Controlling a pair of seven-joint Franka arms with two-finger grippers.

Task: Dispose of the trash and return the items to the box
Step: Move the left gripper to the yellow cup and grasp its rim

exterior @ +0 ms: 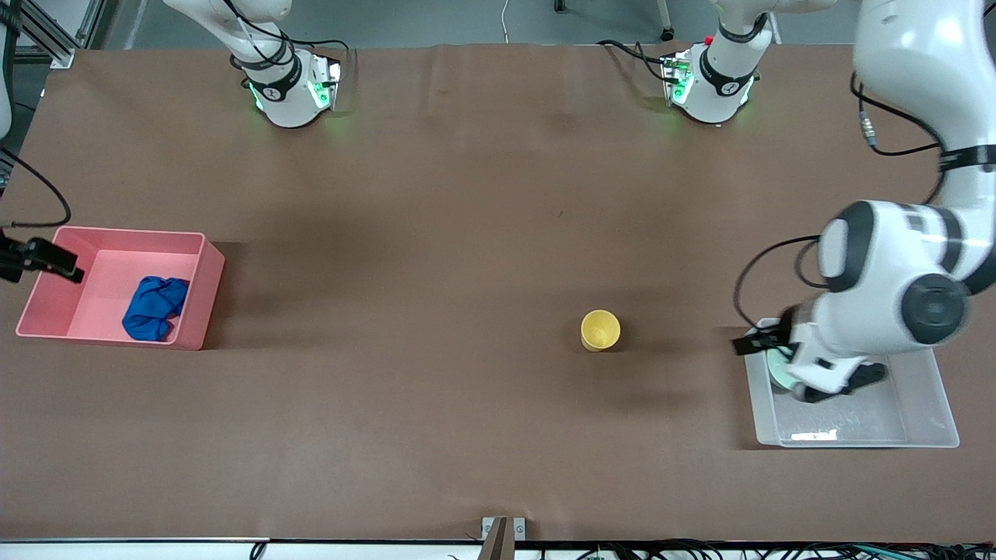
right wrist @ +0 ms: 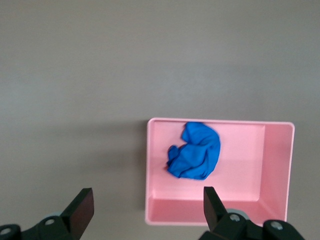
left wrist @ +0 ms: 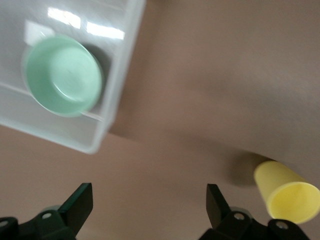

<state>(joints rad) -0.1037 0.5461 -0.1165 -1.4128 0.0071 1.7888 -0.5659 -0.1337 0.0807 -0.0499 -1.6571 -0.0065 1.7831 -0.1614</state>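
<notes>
One blue cloth wad (exterior: pixel 155 308) lying crumpled inside the pink bin (exterior: pixel 199 293), toward the corner nearest the front camera, at the right arm's end of the worktop (exterior: pixel 436 233). Mint-green bowl (left wrist: pixel 63 75) sitting upright in the clear tub (exterior: pixel 926 424) at the left arm's end, in the corner toward the yellow cup and farther from the front camera; mostly hidden by the arm in the front view. Yellow cup (exterior: pixel 600 330) standing upright on the bare worktop, well apart from the bin, nearer the tub. Left gripper (left wrist: pixel 149 205) hanging over the tub's edge and the worktop beside it, jaws spread wide, holding nothing. Right gripper (right wrist: pixel 148 207) up over the worktop beside the pink bin, jaws likewise spread and empty.
</notes>
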